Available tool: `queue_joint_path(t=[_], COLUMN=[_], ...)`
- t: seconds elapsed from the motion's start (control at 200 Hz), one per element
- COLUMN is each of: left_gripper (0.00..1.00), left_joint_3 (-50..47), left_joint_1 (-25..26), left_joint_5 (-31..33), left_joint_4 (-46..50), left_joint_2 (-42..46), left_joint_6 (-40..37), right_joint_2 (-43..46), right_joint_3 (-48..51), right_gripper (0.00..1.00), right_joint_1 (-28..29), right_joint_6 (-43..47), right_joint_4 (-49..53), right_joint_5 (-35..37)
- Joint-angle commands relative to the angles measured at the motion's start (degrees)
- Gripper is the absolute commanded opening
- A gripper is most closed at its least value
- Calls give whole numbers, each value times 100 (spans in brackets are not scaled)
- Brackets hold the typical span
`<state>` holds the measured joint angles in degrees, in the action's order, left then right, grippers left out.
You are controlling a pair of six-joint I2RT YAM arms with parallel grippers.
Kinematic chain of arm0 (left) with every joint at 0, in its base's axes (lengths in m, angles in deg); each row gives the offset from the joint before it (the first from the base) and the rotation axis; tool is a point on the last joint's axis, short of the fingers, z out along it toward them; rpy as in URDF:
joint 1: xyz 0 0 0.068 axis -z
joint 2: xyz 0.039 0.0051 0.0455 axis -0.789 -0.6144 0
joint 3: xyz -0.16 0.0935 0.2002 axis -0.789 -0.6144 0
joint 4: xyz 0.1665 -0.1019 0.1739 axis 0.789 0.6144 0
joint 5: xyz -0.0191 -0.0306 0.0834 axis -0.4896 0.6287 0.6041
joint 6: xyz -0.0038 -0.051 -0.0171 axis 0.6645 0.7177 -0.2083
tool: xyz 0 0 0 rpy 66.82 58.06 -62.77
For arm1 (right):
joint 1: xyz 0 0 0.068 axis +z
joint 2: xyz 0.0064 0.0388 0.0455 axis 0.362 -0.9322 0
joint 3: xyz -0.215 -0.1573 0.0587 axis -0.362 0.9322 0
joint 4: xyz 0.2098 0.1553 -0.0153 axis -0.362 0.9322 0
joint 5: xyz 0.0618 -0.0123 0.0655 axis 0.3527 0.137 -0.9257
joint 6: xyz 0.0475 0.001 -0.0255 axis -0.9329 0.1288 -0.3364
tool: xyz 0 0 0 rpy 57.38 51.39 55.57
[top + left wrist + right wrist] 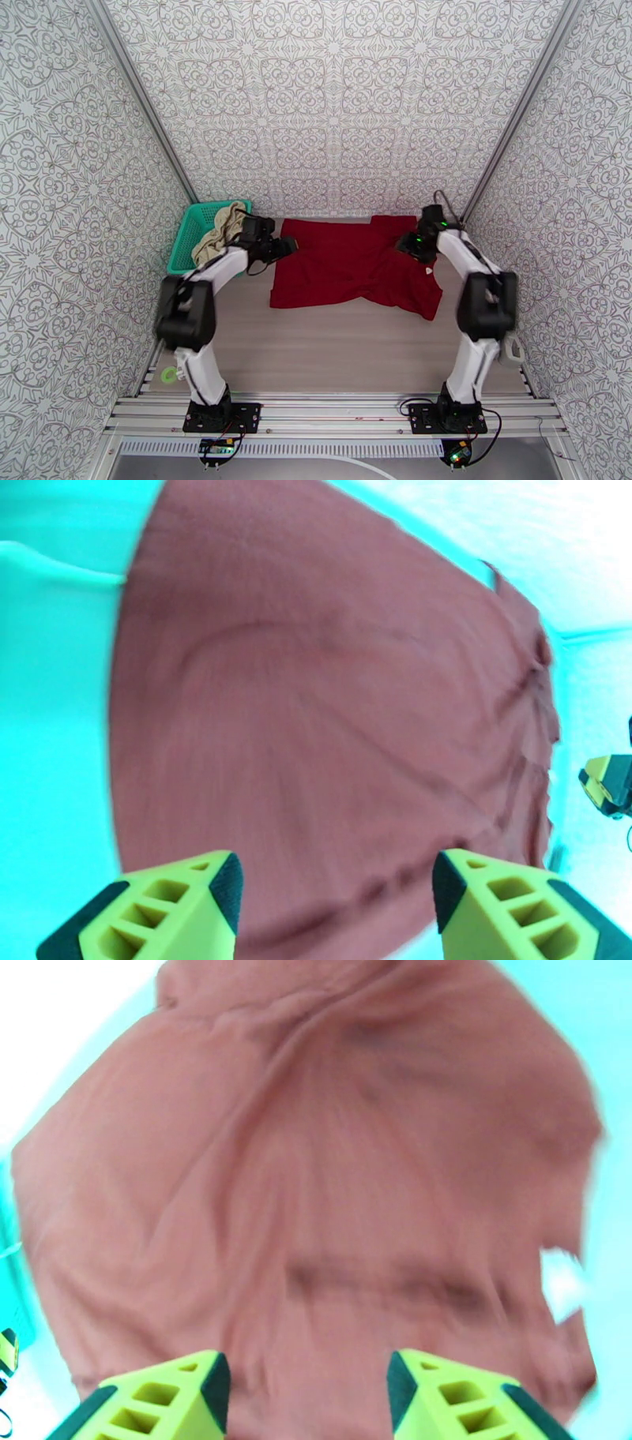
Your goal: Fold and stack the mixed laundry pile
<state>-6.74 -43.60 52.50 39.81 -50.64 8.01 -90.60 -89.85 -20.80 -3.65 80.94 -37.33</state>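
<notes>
The jaws of the left arm and right arm stand spread, pinching nothing, over the left and right sides of the dark red shirt spread on the surface (cream-beige garment in the basket). A shallow closure could catch one layer only and drag the shirt askew.

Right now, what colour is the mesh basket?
Teal; the basket shows best in the top external view.

Garments: two. One red shirt; one beige garment, left of the shirt. Baskets: one basket, left of the shirt, holding the beige garment. Arms: two, left arm and right arm. Grippers: two, the left gripper at the shirt's left edge, the right gripper at its right side. Fingers per gripper: two.
</notes>
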Motion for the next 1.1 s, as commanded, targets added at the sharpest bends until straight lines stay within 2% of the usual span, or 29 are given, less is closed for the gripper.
queue_joint_path(t=[0.0,0.24,0.39,0.455,0.515,0.6,0.665,0.745,0.79,0.995,1.095], left_gripper=[69,74,74,67,54,29,15,0,0,0,0], left_joint_3=[-1082,-2409,-2620,-2585,-2547,-2567,-2499,-2442,-2433,-2723,-2905], left_joint_1=[-134,-236,-110,-27,10,-1,-13,-56,-114,-373,-417], left_joint_5=[399,198,-272,-344,-333,-355,-396,-508,-524,-622,-509], left_joint_4=[446,-27,-821,-1066,-1241,-1571,-1677,-1777,-1800,-1689,-1123], left_joint_2=[534,893,470,280,204,261,337,509,654,1779,2439], left_joint_6=[-311,13,361,487,585,753,775,793,801,526,341], right_joint_2=[647,1309,1037,797,705,728,750,839,971,2033,2891], right_joint_3=[1197,2679,2876,2706,2503,2229,1977,1749,1670,1992,2504], right_gripper=[59,61,61,57,50,33,19,6,0,0,0], right_joint_1=[-79,-148,-201,-201,-201,-210,-216,-237,-273,-487,-598], right_joint_6=[70,88,172,210,227,296,349,360,346,6,-356], right_joint_4=[42,377,54,6,5,38,124,240,280,427,422], right_joint_5=[638,1165,1164,1174,1227,1259,1281,1265,1164,753,568])
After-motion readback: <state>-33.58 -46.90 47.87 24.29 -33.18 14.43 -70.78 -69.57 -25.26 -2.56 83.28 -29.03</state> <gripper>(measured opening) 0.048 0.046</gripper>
